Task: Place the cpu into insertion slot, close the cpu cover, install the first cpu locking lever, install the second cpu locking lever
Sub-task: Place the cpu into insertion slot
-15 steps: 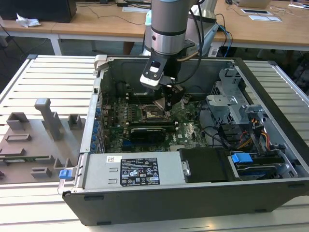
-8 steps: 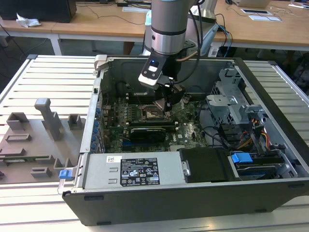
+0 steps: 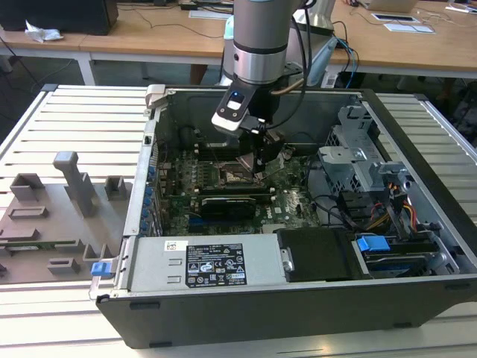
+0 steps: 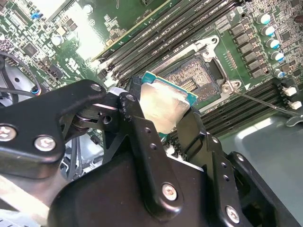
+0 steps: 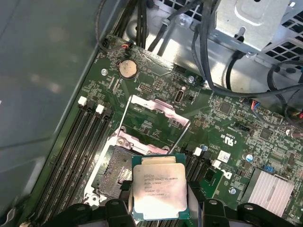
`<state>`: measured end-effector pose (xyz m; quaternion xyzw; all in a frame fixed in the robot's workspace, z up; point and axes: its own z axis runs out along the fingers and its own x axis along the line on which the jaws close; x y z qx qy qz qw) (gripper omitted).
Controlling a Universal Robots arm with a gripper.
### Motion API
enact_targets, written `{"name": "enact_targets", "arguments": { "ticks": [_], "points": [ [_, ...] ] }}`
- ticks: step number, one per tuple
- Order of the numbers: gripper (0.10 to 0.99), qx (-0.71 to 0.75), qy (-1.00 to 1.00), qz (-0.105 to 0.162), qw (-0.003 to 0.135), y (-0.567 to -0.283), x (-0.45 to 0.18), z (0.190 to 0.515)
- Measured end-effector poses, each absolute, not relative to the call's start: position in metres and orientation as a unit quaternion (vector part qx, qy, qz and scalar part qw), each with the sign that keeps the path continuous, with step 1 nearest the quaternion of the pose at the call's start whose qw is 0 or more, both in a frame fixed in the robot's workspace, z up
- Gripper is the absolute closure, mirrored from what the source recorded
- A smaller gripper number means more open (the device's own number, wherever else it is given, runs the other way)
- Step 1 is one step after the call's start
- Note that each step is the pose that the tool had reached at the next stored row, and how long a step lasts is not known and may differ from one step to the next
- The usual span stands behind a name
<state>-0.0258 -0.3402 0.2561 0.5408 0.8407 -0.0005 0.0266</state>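
End effector (image 4: 164,120): holding the cpu (image 5: 160,189).
Slot (image 5: 115,176): empty, cpu just above.
Cpu cover (image 5: 138,141): open.
Done: nothing yet.

Cpu (image 5: 158,191), silver top up, clamped in the gripper (image 5: 161,213) just above the bare slot (image 5: 116,172). Cover (image 5: 142,141), a silvery windowed frame, swung open.
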Motion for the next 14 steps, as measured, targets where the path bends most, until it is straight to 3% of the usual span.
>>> {"name": "enact_targets", "arguments": {
  "ticks": [14],
  "points": [
    [0.541, 0.594, 0.803, -0.014, 0.034, -0.3402, -0.0258, 0.2561]
  ]
}}
